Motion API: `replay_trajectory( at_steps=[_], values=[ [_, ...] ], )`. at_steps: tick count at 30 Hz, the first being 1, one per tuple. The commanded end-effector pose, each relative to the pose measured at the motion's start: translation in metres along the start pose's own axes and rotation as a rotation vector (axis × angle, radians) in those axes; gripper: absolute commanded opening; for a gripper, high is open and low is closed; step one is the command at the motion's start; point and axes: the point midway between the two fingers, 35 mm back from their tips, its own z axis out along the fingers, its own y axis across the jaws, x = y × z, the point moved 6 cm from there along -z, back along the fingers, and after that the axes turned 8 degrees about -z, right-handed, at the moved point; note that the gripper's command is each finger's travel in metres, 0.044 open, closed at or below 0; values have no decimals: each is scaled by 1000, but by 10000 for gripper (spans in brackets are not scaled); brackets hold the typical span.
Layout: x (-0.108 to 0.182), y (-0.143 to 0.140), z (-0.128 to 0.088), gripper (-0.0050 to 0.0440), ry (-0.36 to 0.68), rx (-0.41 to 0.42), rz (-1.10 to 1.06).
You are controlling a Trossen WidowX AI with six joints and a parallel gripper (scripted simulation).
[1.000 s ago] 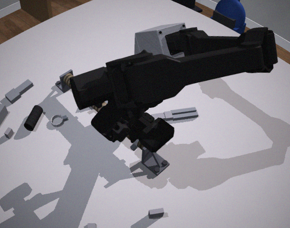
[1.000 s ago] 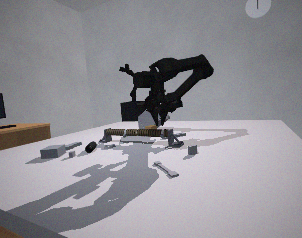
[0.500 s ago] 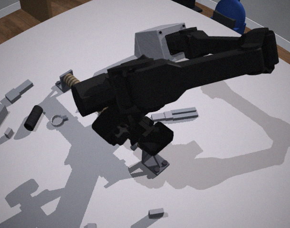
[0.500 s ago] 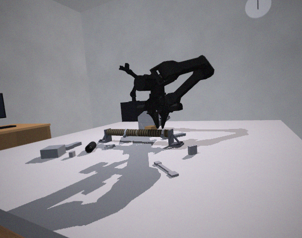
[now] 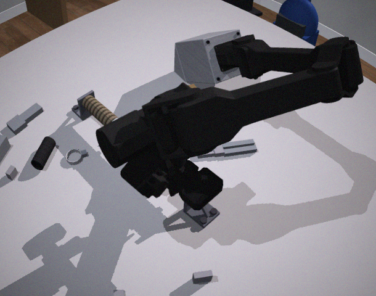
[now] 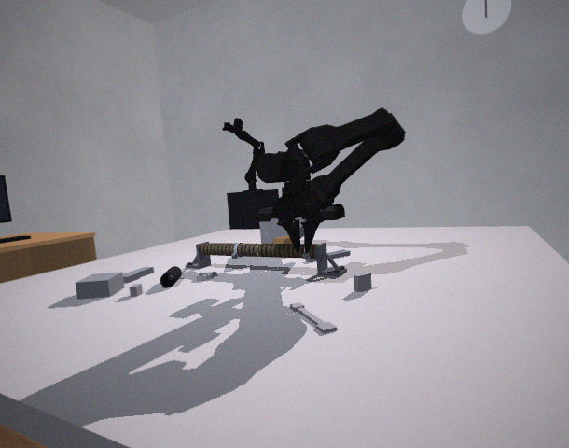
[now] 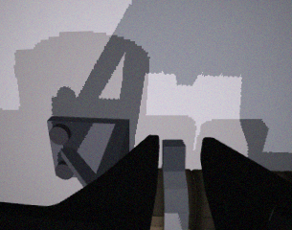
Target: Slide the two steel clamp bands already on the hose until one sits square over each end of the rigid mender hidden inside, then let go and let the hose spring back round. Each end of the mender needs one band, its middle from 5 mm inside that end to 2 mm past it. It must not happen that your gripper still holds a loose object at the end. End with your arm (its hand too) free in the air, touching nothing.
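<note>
The ribbed tan hose lies between a left bracket and a right bracket. My gripper is down over the hose's right end, next to the right bracket. In the wrist view its two fingers stand narrowly apart, one on each side of a steel band on the hose, with a small gap at both sides. Another band sits further left on the hose. In the top view the arm hides the right half of the hose.
A loose ring clamp and a black tube lie left of the hose, with grey blocks beyond. A flat grey bar lies behind the arm. The grey arm base stands at the back. A small block lies near the front.
</note>
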Motion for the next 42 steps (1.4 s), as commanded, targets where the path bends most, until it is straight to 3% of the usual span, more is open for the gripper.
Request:
replay_trajectory(
  at_steps=[1, 9, 23, 42],
  values=[
    [1, 1, 3, 90, -4, 3, -1],
    [1, 1, 14, 90, -5, 0, -1],
    [0, 0, 12, 0, -2, -2, 0],
    [3, -17, 13, 0, -1, -3, 0]
  ],
)
